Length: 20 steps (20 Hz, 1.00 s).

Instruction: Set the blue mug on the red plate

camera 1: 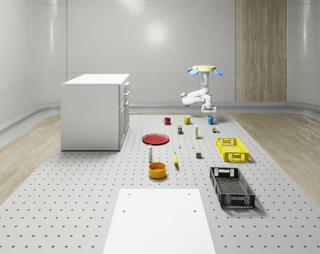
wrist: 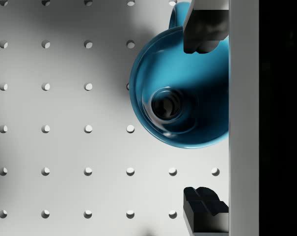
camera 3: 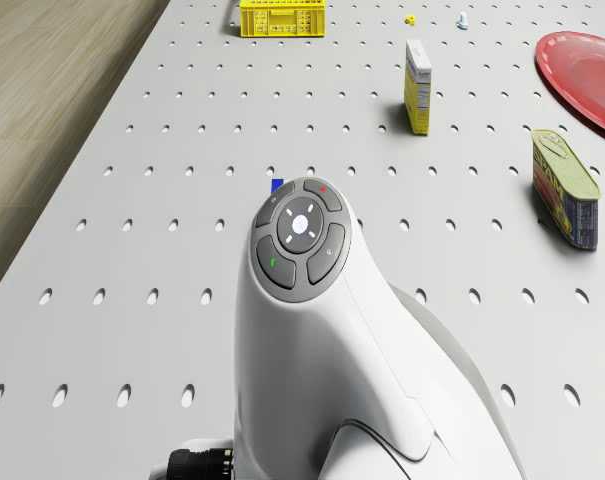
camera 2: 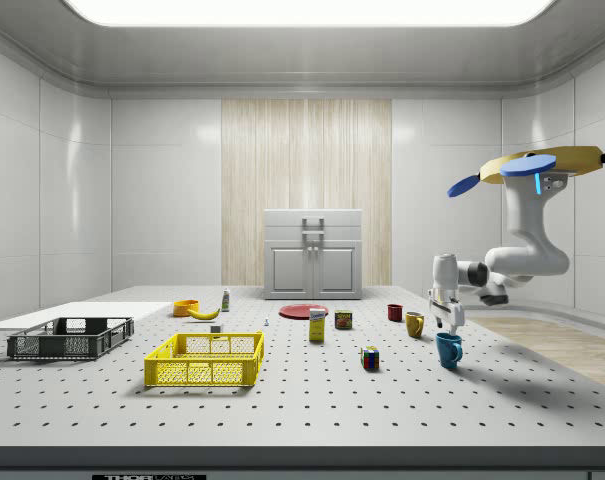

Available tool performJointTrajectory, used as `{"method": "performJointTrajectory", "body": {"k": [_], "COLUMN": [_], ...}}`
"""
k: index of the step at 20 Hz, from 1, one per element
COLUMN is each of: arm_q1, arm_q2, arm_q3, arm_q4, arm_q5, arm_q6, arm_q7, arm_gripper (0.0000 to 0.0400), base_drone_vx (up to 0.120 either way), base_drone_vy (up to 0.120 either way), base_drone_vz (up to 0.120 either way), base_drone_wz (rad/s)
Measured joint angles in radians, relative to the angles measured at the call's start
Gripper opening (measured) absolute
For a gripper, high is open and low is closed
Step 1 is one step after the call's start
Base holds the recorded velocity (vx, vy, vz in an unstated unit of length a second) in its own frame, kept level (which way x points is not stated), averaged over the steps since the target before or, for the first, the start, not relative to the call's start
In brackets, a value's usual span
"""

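The drone (camera 2: 542, 165) hovers above the far end of the grey perforated desk (camera 1: 85, 201), its white arm bent down so the tool (camera 2: 447, 322) hangs just over the glossy blue ceramic mug (camera 2: 448, 349), which stands upright on the desk beside a yellow mug (camera 2: 414, 323) and well apart from the flat red plate (camera 1: 155, 138). In the wrist view the dark fingers (wrist: 203, 29) are spread wide, one over the mug's rim near the handle, the other out past the rim over bare desk, so the tool (wrist: 204, 120) looks off-centre. My worry is that a descent from here lands a finger on the rim and tips or shoves the mug, and that the slick, rounded glaze slips from the grip. The long carry to the plate passes a small tin (camera 1: 180, 129) and a box (camera 1: 197, 134).
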Motion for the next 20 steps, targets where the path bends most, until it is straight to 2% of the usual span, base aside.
{"method": "performJointTrajectory", "body": {"k": [3, 20], "arm_q1": [-0.004, -0.042], "arm_q2": [-0.014, -0.085], "arm_q3": [0.004, 0.002], "arm_q4": [0.001, 0.027], "arm_q5": [0.007, 0.018], "arm_q6": [0.013, 0.091], "arm_q7": [0.004, 0.021], "arm_gripper": [0.04, 0.04], "base_drone_vx": [0.0, 0.0], "base_drone_vy": [-0.04, -0.007], "base_drone_vz": [-0.107, 0.0], "base_drone_wz": [0.0, 0.0]}}
